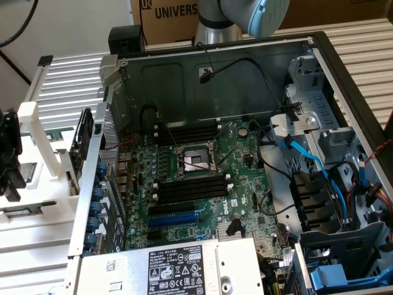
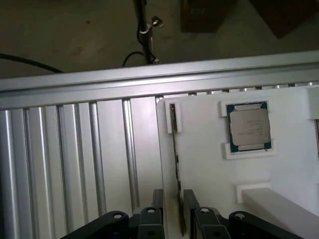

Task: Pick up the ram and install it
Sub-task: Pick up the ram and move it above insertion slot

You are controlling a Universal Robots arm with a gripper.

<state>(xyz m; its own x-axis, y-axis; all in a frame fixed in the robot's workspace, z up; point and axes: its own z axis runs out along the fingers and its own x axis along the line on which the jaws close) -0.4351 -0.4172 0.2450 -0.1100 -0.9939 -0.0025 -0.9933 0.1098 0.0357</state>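
**Claw straddles the memory stick in its holder**

Nearest the wrist camera are the claw's [image 2: 173, 200] two black fingers [image 2: 156, 211], only a little way apart and gripping nothing. The ram [image 2: 175, 149] stands on its long edge in the gap between them, with a sliver of space showing on either side. Seen edge-on, it is a thin dark strip running straight ahead of the claw. Its far end sits in a small slotted bracket on the white holder [image 2: 209, 174].

Further ahead of the claw and off to one side, a square silver processor chip [image 2: 249, 127] lies flat in its own pocket of the same holder, well clear of the fingers. On the other side of the claw, the ribbed aluminium tabletop [image 2: 75, 159] stretches away beneath the holder's edge.

In the exterior view, the white holder [image 1: 37, 132] stands just beside the open computer case [image 1: 319, 61]. Inside the case lies the green motherboard [image 1: 245, 184], with long black memory slots [image 1: 190, 187] on both sides of the processor socket [image 1: 195, 161].
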